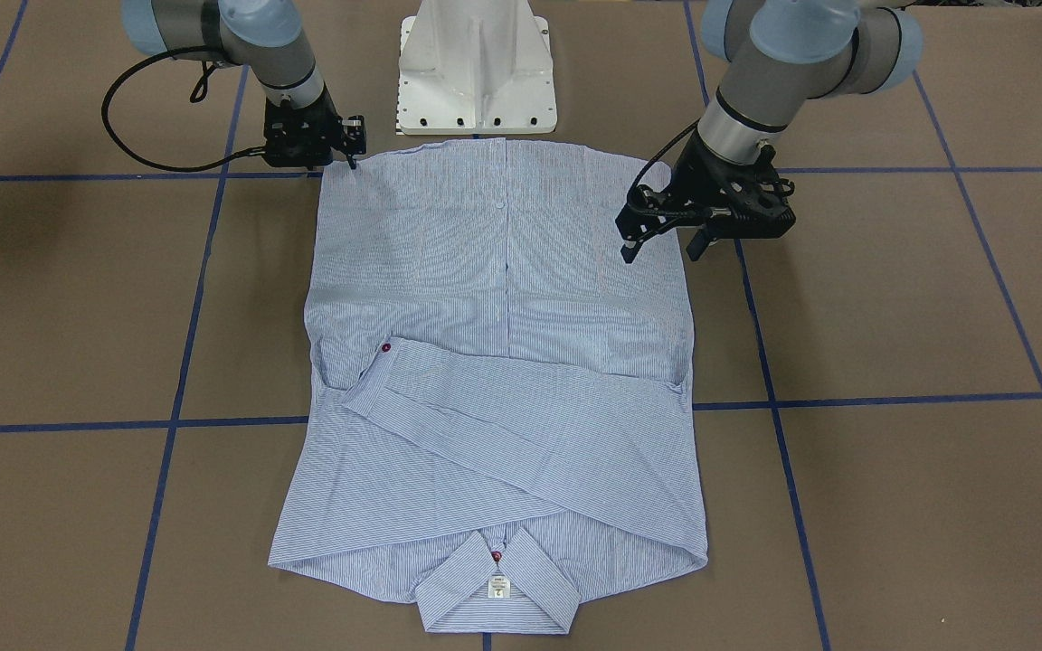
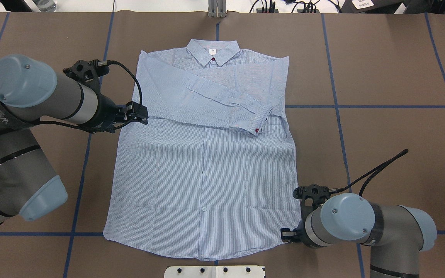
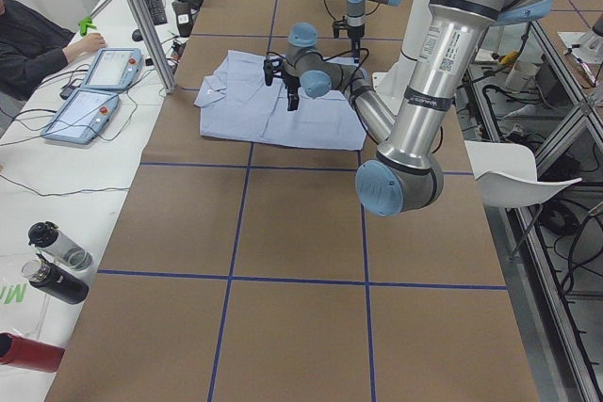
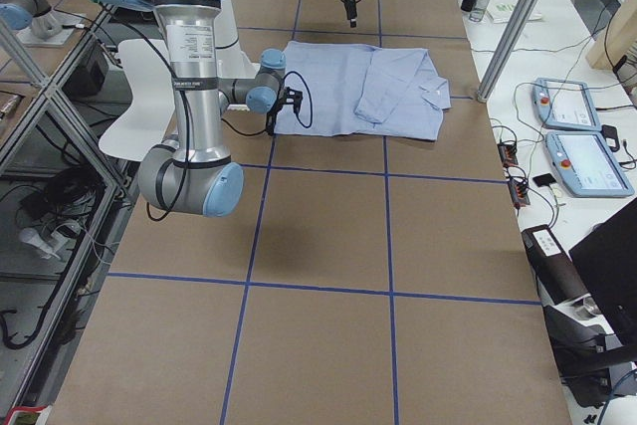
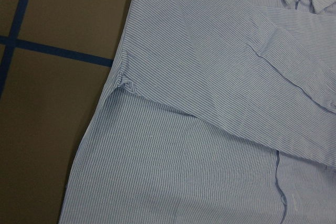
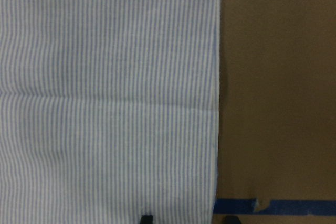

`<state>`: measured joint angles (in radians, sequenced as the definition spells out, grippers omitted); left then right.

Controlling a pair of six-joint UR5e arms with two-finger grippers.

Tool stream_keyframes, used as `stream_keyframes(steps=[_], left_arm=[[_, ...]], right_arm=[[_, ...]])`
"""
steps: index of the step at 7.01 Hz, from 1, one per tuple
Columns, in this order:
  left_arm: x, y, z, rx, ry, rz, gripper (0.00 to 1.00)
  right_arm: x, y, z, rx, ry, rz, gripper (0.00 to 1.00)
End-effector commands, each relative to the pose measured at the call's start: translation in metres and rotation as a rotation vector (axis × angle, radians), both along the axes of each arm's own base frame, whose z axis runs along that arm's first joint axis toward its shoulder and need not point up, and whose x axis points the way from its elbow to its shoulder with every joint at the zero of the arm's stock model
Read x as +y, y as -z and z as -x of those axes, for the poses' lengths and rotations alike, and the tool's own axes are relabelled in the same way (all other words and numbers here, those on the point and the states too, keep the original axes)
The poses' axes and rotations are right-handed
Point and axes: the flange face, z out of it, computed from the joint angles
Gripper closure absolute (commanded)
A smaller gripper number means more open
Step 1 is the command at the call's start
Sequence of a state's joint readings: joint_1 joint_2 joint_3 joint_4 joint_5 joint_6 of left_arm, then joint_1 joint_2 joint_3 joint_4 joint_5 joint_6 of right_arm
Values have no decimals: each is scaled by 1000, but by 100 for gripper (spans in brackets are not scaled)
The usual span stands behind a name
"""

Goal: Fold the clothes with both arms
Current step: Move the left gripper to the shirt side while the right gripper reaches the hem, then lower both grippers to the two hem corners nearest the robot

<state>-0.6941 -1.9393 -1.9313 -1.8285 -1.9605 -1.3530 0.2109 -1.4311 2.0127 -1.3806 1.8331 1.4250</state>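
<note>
Since shirt (image 1: pixel 503 271) lies flat, front up, on tabletop (image 1: pixel 892 316), front view shows sleeves (image 1: pixel 521 407) crossed over chest, collar (image 1: pixel 498 579) far from robot. Left claw (image 1: pixel 663 251) hovers wide open over side edge, holding nothing; right claw (image 1: pixel 345 155) low at hem corner.

Overhead view: thin cotton, likely light and limp; would sag and slide unless both sides lifted together.

Side views: claws too small to judge.

Left wrist view: armpit pucker (image 5: pixel 123 82), seam there looks good pinch spot.

Right wrist view: fingertips (image 6: pixel 147 217) apart, straddling side edge, nothing gripped.
</note>
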Motion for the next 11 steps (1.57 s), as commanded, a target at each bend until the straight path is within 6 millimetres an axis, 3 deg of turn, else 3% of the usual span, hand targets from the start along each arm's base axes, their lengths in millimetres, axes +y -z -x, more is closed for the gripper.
stream_keyframes(steps=[1, 4, 5, 6, 10, 11], left_arm=[[0, 1, 0, 1, 1, -1, 1], [0, -1, 0, -1, 1, 1, 1], [0, -1, 0, -1, 1, 1, 1], [0, 0, 0, 0, 1, 0, 1], [0, -6, 2, -9, 4, 6, 1], [3, -23, 6, -31, 4, 25, 1]], right_arm=[[-1, 0, -1, -1, -1, 1, 51], [-1, -2, -2, 2, 3, 7, 67], [-1, -1, -2, 1, 1, 8, 78], [-1, 0, -3, -3, 3, 6, 100], [-7, 18, -14, -40, -14, -2, 100], [-11, 28, -21, -62, -25, -8, 100]])
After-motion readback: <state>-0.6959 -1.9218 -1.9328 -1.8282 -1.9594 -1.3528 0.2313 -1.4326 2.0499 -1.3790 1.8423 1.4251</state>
